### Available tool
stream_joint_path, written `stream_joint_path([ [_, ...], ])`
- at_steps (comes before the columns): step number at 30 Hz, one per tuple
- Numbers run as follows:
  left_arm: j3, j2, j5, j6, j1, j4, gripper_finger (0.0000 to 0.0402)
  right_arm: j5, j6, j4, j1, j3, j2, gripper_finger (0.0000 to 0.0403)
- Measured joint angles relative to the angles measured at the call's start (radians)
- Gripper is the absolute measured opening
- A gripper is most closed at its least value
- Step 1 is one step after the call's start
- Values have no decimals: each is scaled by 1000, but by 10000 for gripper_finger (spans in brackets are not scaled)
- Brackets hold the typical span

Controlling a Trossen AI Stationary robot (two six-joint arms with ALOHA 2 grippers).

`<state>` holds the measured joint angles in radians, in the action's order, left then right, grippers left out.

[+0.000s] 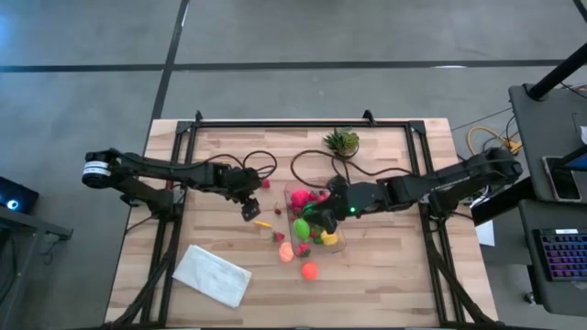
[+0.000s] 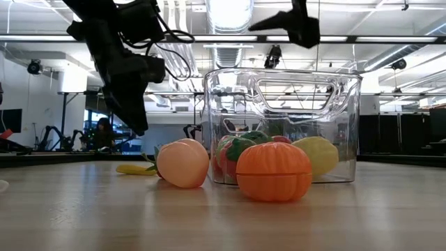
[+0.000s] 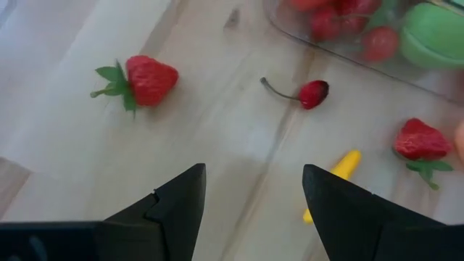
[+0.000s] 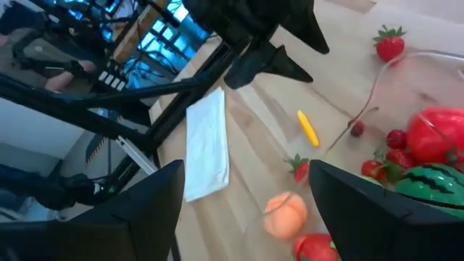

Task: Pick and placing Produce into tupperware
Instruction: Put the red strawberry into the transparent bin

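Clear plastic rectangular tupperware [image 1: 312,220] at frame centre is part-filled; peach [image 1: 285,252], orange [image 1: 310,270], strawberries remain outside. Both grippers, left [image 1: 251,210] and right [image 1: 323,213], gape empty.

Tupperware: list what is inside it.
Inside the tupperware: a striped watermelon, a lime green fruit, a yellow one, a big red one and small strawberries. The right gripper above hides the middle; anything there is unseen.
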<state>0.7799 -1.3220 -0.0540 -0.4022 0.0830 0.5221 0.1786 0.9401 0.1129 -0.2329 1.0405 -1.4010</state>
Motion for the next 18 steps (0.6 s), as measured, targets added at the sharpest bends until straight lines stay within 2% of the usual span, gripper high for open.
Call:
stream_joint_path([
  [4,0,0,14,57,-2,-2,216,-8,46,103,-18,71,-13,278],
  [8,5,0,0,204,-4,-1,216,-20,125,293,-49,122,-24,276],
  [14,5,0,-145,466,-4,-1,216,15,309,497,-145,123,-29,276],
  [18,3,0,-225,586,9,-34,216,89,452,569,-225,110,-30,276],
])
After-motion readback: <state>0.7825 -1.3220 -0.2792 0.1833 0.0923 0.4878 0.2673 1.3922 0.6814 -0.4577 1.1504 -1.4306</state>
